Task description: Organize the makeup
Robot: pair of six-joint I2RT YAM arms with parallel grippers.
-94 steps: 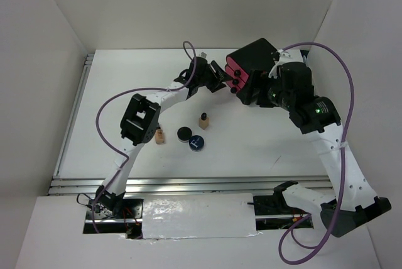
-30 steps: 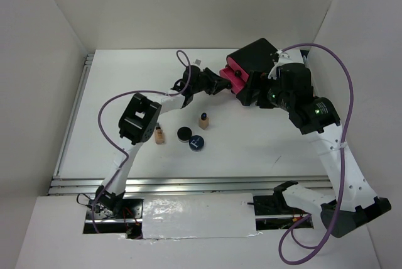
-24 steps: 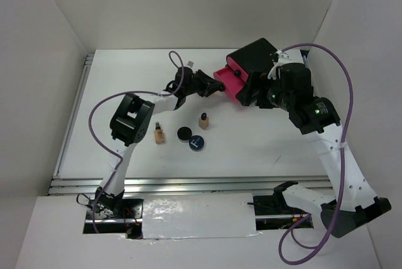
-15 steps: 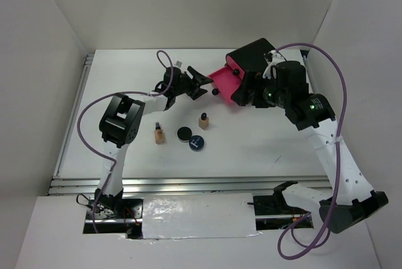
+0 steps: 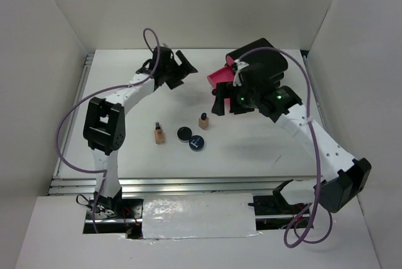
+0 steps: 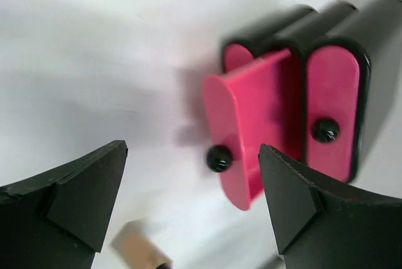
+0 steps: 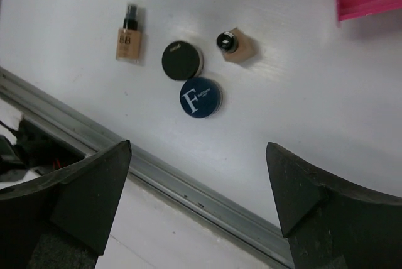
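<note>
Pink drawer [image 6: 251,131] is pulled open; tan bottles [image 7: 128,41], black compact [image 7: 182,60] and dark-blue compact [image 7: 200,97] are left near it, unstowed. Left gripper [image 6: 191,156] and right gripper [image 7: 198,149] are spread, empty.

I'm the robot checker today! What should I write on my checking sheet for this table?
Surface: white table, metal rail along its near edge.
Job's things: one tan bottle lying down, one tan bottle standing, black compact close beside the dark-blue compact. Black box has one pink drawer standing open.
Clutter: nothing seen.
Grippers: left claw open and empty, facing the open drawer; right claw open and empty, above the compacts.
Cables: purple cables loop off both arms, none on the makeup.
Surroundings: white walls on three sides.
</note>
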